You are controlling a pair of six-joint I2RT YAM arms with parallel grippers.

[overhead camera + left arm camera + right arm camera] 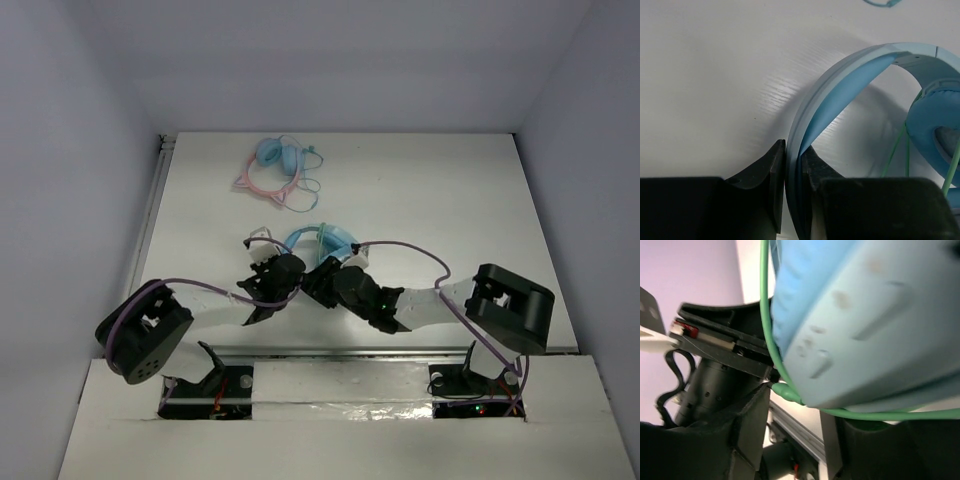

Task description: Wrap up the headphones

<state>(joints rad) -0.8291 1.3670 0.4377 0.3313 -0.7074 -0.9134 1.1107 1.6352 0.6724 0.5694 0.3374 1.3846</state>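
Headphones (325, 238): your left gripper (792, 160) pinches the headband (840, 85), steadying it for winding the cable (765, 315); right gripper (795, 420) fingers' state: partly open; whether opening or closing: cannot tell.

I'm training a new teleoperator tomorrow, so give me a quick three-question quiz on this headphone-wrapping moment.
1. True or false: the left claw is shut on the headband of the headphones.
2. The cable of those headphones is: A) pink B) pale green C) black.
3. Fill in: the smaller pair lying farther back has a ____ headband.
Key: 1 true; 2 B; 3 pink.
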